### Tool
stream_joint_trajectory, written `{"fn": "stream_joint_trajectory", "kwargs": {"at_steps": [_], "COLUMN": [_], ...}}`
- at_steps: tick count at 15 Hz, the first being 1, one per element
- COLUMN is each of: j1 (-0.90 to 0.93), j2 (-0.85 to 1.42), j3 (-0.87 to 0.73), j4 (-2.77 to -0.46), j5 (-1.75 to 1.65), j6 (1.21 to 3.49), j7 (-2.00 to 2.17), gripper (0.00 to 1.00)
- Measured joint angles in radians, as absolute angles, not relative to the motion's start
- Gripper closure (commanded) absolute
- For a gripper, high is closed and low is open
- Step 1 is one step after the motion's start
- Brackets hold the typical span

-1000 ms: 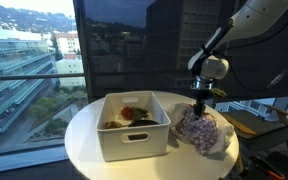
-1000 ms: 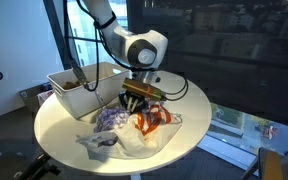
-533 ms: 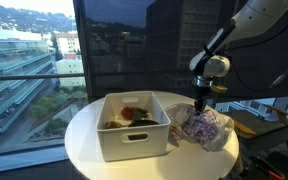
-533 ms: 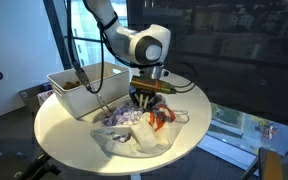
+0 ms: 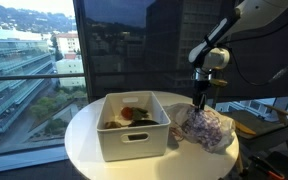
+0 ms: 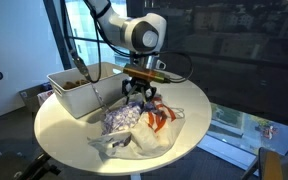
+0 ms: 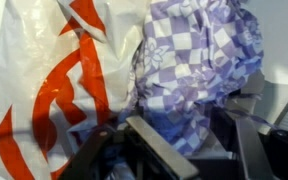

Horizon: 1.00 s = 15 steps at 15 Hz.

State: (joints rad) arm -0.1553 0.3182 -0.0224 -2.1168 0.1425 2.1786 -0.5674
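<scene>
A heap of cloth and plastic lies on the round white table (image 6: 54, 125): a purple-and-white checked piece (image 6: 124, 118) (image 5: 206, 128) and a white plastic bag with orange stripes (image 6: 162, 122). My gripper (image 6: 139, 93) (image 5: 199, 98) hangs just above the heap, pointing down. In the wrist view the gripper (image 7: 189, 128) has its jaws standing apart, with the checked cloth (image 7: 189, 60) below and between them and the orange-striped white plastic bag (image 7: 54, 90) to the left. Nothing looks pinched between the fingers.
A white rectangular bin (image 5: 134, 125) (image 6: 82, 85) holding several dark and orange items stands on the table (image 5: 84, 145) next to the heap. Large windows run behind the table. Cables trail from the arm (image 6: 104, 15).
The gripper has opened and risen a little above the heap. The cloth it was pressed into has settled back onto the table.
</scene>
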Motion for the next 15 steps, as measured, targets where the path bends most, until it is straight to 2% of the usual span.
{"fn": "stream_joint_trajectory", "kwargs": {"at_steps": [8,15], "j1": [-0.075,0.038], "j2": [0.087,0.178], "j3": [0.033,0.074], "j4": [-2.134,-2.125], "j5": [0.135,0.017], "j6": [2.018,2.011], "j7": [-0.535,-0.359], "gripper": [0.00,0.00]}}
